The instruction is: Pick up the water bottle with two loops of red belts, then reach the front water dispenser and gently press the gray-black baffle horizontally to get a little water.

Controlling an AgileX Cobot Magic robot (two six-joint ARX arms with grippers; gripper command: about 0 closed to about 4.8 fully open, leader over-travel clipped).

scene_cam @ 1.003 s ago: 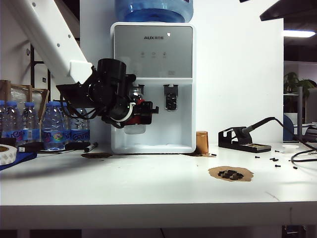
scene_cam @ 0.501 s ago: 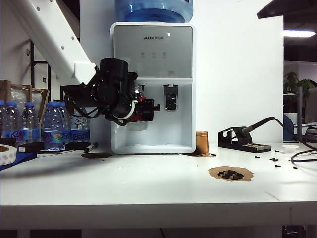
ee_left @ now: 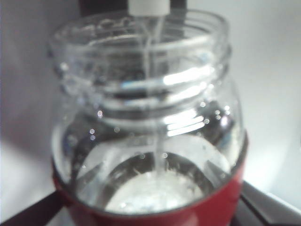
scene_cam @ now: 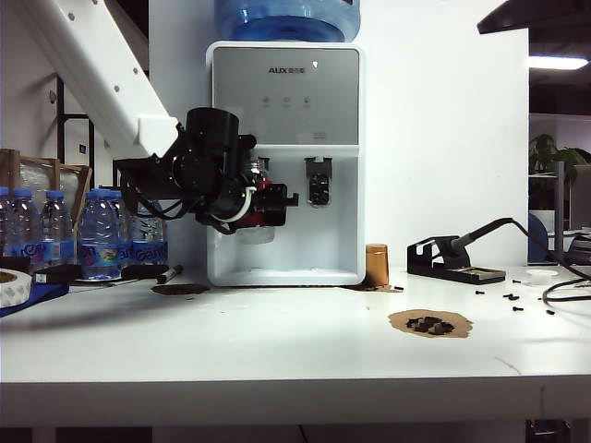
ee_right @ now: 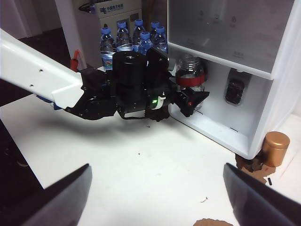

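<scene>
The water bottle (ee_left: 150,141), clear with a red band (ee_left: 221,202) low on its body, sits upright in my left gripper (ee_left: 150,214), which is shut on it. It stands under a white nozzle (ee_left: 148,5) of the water dispenser (scene_cam: 286,92), and a thin stream runs into water pooled at its bottom. From the exterior view, the left gripper (scene_cam: 263,205) holds the bottle (scene_cam: 254,233) in the dispenser's left bay. The tap baffle there is hidden; the right tap (scene_cam: 319,180) shows. My right gripper (ee_right: 157,197) hangs open over the table, apart from everything.
Blue-capped plastic bottles (scene_cam: 92,231) stand left of the dispenser, with a marker (scene_cam: 169,274) and a tape roll (scene_cam: 14,288). A copper can (scene_cam: 376,265) sits by the dispenser's right corner. A soldering stand (scene_cam: 457,258) and a brown patch with dark bits (scene_cam: 429,323) lie further right.
The left gripper rose a little with the bottle and moved closer to the dispenser's tap, then held still. The right gripper has shifted slightly.
</scene>
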